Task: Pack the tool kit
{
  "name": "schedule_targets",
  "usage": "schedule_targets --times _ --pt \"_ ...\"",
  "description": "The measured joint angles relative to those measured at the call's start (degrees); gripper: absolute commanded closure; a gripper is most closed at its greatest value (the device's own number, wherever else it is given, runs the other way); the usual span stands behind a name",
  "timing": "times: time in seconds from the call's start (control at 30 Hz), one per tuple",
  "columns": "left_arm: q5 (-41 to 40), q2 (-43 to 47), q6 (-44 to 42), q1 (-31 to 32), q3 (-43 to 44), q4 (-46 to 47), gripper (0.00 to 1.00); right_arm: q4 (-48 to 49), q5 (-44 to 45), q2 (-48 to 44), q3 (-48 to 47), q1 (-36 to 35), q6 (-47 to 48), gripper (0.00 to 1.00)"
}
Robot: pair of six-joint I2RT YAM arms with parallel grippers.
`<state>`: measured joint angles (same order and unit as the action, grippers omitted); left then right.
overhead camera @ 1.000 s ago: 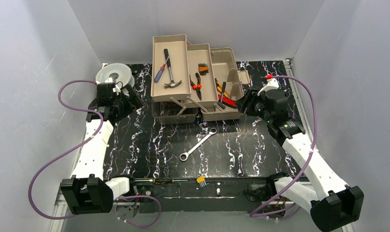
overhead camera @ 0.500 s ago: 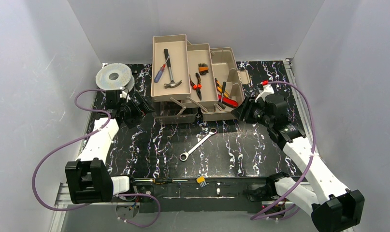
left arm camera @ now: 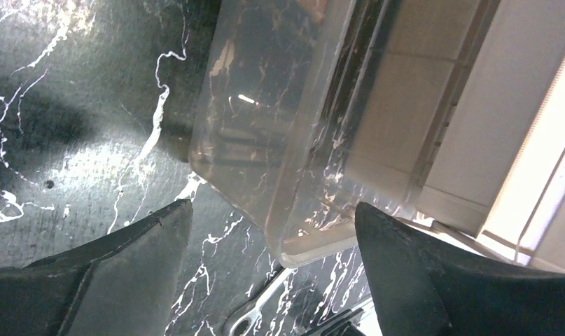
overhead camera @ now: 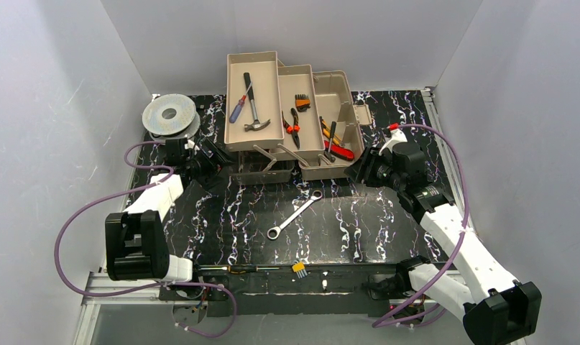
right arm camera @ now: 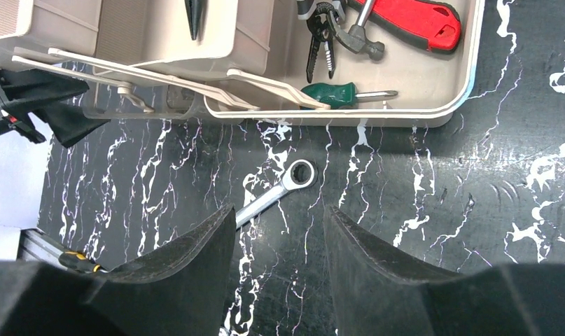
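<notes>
The tan toolbox (overhead camera: 342, 90) stands open at the back centre with its trays folded out. The left tray holds a hammer (overhead camera: 252, 108) and a screwdriver; the middle tray holds pliers (overhead camera: 294, 122). Its smoky translucent lid (overhead camera: 261, 169) lies low at the front. A wrench (overhead camera: 294, 214) lies on the table. My left gripper (overhead camera: 218, 159) is open, its jaws level with the lid's left corner (left arm camera: 265, 140). My right gripper (overhead camera: 360, 171) is open and empty beside the box's front right corner.
A round grey spool (overhead camera: 169, 113) sits at the back left. A long screwdriver (overhead camera: 244, 269) and a small yellow-handled tool (overhead camera: 299, 268) lie at the table's near edge. Grey walls close in the sides and back.
My left gripper has swung right from beside the spool to the lid's left corner. My right gripper has shifted slightly toward the box's front right corner.
</notes>
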<state>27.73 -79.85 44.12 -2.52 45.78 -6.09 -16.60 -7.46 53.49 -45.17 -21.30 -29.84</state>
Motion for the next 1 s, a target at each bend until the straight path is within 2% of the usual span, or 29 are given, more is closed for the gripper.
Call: schedule_targets --times 0.1,0.27,0.47,0.67,0.73,0.87,1.0 --pt "0.03 0.01 0.45 0.0 -0.07 1.67 0.16 -0.03 -0.3 0.02 0.0 0.0 0.06 0.43" --pt "-1.28 0.24 0.15 0.02 -0.46 2.21 0.24 -0.11 -0.39 0.02 0.0 0.0 0.24 0.43" --pt "-1.76 0.26 0.09 0.0 -0.44 2.73 0.24 -0.36 -3.01 0.5 0.0 0.0 1.42 0.41" --pt "-1.31 -1.46 1.74 0.02 -0.44 7.36 0.25 -0.86 -7.62 0.98 0.0 -0.04 2.98 0.42" --pt "-1.17 -2.97 2.21 0.02 -0.42 8.44 0.24 -1.15 -9.3 0.98 0.02 -0.1 3.7 0.43" --pt "-0.96 -3.72 2.78 0.02 -1.0 9.67 0.14 -1.78 -9.96 0.85 0.07 -2.94 6.13 0.42" --pt "-3.1 0.78 2.03 0.02 -3.17 7.29 0.08 -2.19 -7.03 1.04 0.07 -13.58 8.81 0.42"
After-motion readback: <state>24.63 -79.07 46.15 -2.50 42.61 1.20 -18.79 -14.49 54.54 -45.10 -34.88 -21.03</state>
